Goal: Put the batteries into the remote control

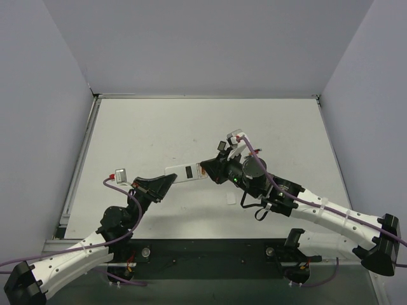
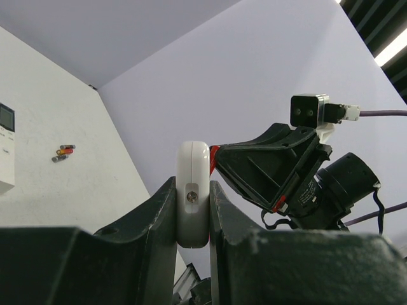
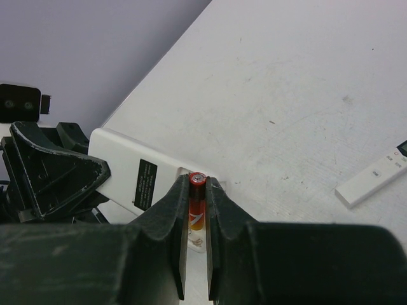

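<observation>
While left jaws clamp the remote control (image 2: 193, 190), right jaws pinch a battery (image 3: 196, 200) beside it.

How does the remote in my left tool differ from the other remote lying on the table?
The held remote is clamped in the left tool; the other remote lies loose on the table. The held remote is broader, with a small dark label; the other remote is slimmer, with a dark screen at one end. Both are white rectangles.
</observation>
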{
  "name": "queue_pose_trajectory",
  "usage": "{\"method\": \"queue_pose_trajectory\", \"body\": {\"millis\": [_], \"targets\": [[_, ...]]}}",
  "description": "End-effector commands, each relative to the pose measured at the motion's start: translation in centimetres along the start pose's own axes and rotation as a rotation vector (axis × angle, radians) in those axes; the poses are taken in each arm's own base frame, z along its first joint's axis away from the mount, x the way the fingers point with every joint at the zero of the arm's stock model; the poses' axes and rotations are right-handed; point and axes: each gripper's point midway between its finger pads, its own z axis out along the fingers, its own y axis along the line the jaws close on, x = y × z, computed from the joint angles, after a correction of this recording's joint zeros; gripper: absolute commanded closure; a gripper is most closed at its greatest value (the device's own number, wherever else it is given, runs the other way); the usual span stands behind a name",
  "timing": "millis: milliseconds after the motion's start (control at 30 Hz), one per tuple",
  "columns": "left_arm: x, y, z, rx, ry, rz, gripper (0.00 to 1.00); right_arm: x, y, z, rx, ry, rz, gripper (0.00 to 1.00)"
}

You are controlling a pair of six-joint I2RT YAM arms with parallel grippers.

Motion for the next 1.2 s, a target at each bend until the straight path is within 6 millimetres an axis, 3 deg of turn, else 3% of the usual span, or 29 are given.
{"method": "queue_pose_trajectory", "body": {"millis": [0, 533, 967, 1167], "targets": [[1.7, 4.5, -2.5, -0.047, 0.034, 0.026, 1.0, -1.6, 1.2, 0.4, -0.027, -0.065, -0.001, 1.0], [0.7, 3.4, -2.5, 0.008, -0.016, 0.009, 1.0, -0.8, 2.4, 0.6, -0.017, -0.02, -0.057, 1.0], [-0.1, 2.4, -2.6, 0.044, -0.052, 0.006, 1.0, -0.8, 2.5, 0.3, 0.007, -0.009, -0.056, 0.74], [-0.2, 2.1, -2.6, 0.057, -0.054, 0.004, 1.0, -1.0, 2.9, 0.2, 0.008, -0.011, -0.083, 0.73]]}}
